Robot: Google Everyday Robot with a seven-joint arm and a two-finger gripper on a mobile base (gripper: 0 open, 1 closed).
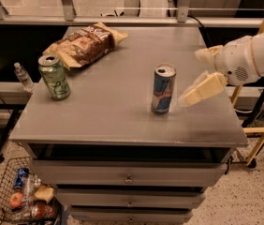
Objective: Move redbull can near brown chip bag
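Note:
The redbull can stands upright right of the middle of the grey cabinet top; it is slim and blue-and-silver. The brown chip bag lies crinkled at the far left of the top. My gripper comes in from the right on a white arm, just right of the can and at about its height. It is open and empty, and its cream fingers are a short gap from the can.
A wider green can stands at the left, in front of the bag. Drawers sit below the top. A wire basket of items is on the floor at lower left, a water bottle at left, and a wooden frame at right.

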